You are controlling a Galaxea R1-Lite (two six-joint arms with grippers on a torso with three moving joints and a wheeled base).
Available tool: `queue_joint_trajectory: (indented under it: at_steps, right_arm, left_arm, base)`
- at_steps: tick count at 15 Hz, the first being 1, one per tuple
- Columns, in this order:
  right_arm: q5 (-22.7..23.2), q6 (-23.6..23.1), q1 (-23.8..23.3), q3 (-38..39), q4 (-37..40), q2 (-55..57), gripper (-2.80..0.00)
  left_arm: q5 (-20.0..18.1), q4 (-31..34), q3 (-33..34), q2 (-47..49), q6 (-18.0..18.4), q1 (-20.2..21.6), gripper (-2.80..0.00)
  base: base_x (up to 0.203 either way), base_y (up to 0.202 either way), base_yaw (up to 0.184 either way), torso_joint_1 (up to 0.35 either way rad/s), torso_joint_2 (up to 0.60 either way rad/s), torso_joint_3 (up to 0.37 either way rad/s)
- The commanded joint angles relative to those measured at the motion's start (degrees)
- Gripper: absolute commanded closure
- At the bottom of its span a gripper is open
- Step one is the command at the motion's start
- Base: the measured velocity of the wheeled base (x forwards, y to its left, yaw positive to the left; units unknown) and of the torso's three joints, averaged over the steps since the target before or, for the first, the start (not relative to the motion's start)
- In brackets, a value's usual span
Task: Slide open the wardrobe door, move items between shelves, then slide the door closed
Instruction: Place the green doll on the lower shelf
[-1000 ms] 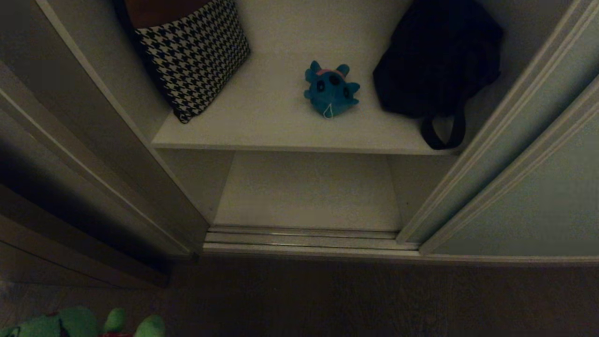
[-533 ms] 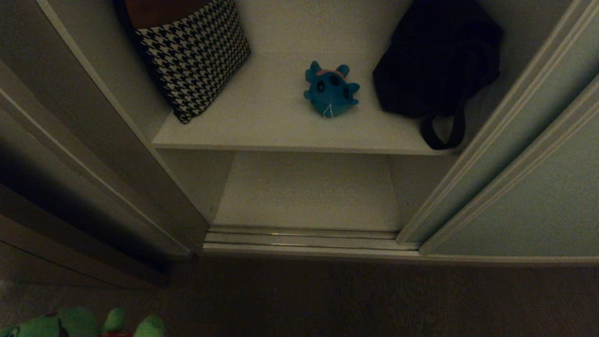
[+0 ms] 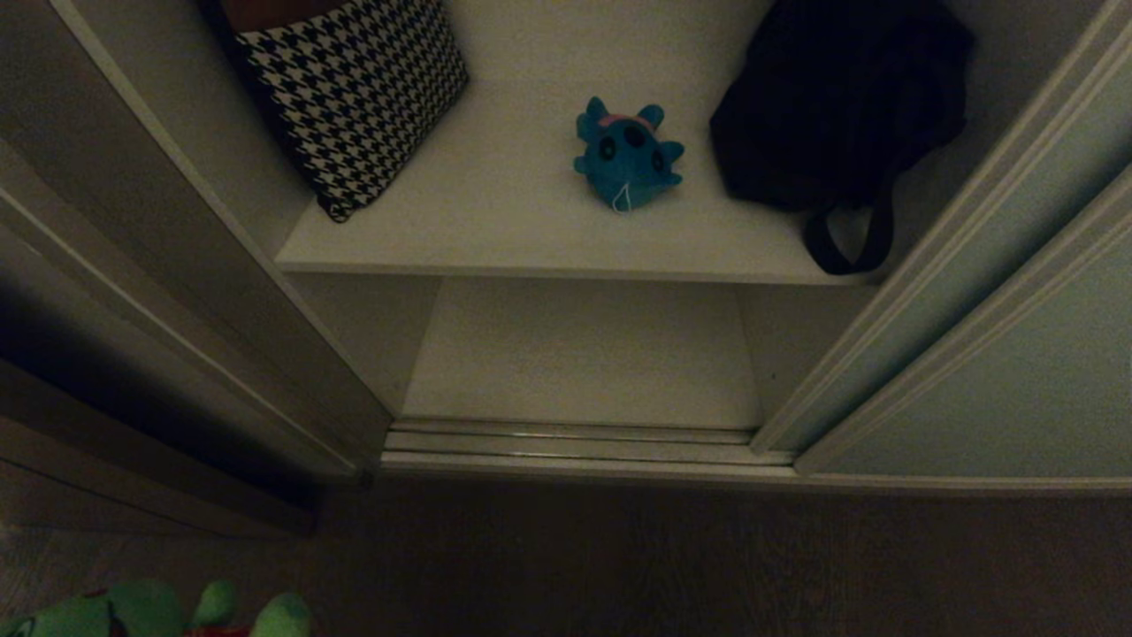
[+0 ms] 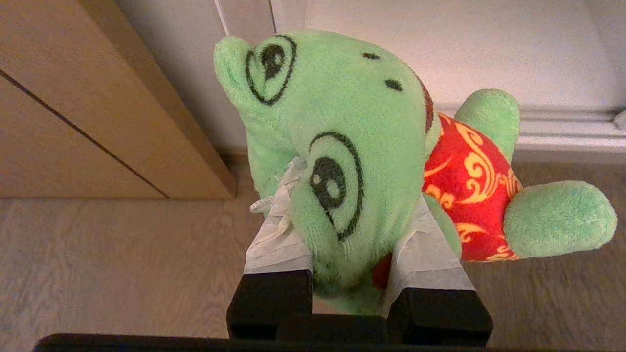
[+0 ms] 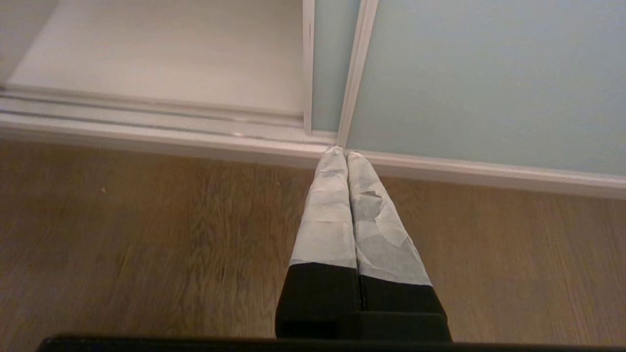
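Left pincer point(image 4: 349, 244) is clamping the green plush toy point(image 4: 352, 161) by the lower part of its head, taped fingers point(image 4: 279, 244) pressing in on both sides, body and red patch hanging out past the fingertips. Grip is looking secure but low on the toy; judgement: keep the squeeze steady during carry so the head is not slipping out.

Beyond the toy, floor point(image 4: 98, 274), then the wardrobe sill. Sliding wardrobe door point(image 3: 999, 389) is standing pushed aside, opening clear. Lower shelf point(image 3: 584, 354) is lying bare ahead of the pincer; upper shelf point(image 3: 495, 203) above it is carrying the blue plush toy point(image 3: 626, 159), between the houndstooth cushion point(image 3: 354, 97) and the black bag point(image 3: 831, 106).

Judgement: approach through the middle of the opening, set the toy well back from the shelf lip, release only once it is resting.

Right pincer point(image 5: 346, 156) is idling clenched and empty, tips near the door's bottom rail.
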Motion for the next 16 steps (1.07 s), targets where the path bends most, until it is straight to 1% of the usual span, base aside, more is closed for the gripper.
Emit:
queue_joint_trajectory:
  at_steps: [1,16]
  right_arm:
    - [0.0,0.0,0.0,0.0,0.0,0.0,0.0]
    - [0.0,0.0,0.0,0.0,0.0,0.0,0.0]
  left_arm:
    - [0.0,0.0,0.0,0.2,0.0,0.0,0.0]
    - [0.0,0.2,-0.1,0.2,-0.1,0.0,0.0]
  base:
    - [0.0,0.0,0.0,0.006,0.0,-0.179]
    - [0.0,0.0,0.0,0.003,0.0,-0.198]
